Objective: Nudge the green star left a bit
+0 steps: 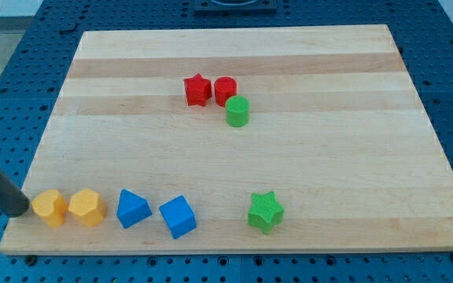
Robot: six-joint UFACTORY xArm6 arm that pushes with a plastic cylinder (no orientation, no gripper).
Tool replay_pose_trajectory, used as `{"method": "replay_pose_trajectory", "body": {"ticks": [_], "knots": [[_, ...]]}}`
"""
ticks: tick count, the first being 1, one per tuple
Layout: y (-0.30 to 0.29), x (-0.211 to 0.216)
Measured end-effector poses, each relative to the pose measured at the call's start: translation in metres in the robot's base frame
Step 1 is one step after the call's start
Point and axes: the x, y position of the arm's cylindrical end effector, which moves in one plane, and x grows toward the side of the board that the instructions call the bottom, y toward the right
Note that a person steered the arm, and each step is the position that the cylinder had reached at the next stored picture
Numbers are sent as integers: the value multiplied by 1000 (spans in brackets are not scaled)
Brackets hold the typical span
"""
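Note:
The green star (pixel 265 211) lies near the view's bottom edge of the wooden board (pixel 289 165), right of centre. My tip (pixel 20 211) is at the board's bottom-left corner, just left of a yellow block (pixel 50 207) and far to the left of the green star. The rod slants up toward the view's left edge.
Along the bottom, from left to right, lie two yellow blocks, the second (pixel 86 207), a blue triangular block (pixel 132 208) and a blue cube (pixel 178 217). Near the top centre sit a red star (pixel 197 90), a red cylinder (pixel 225 90) and a green cylinder (pixel 237 112).

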Motion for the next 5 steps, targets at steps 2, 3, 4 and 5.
{"method": "replay_pose_trajectory", "body": {"ticks": [2, 3, 4, 5], "knots": [[46, 0], [46, -3], [33, -20], [43, -40]]}}
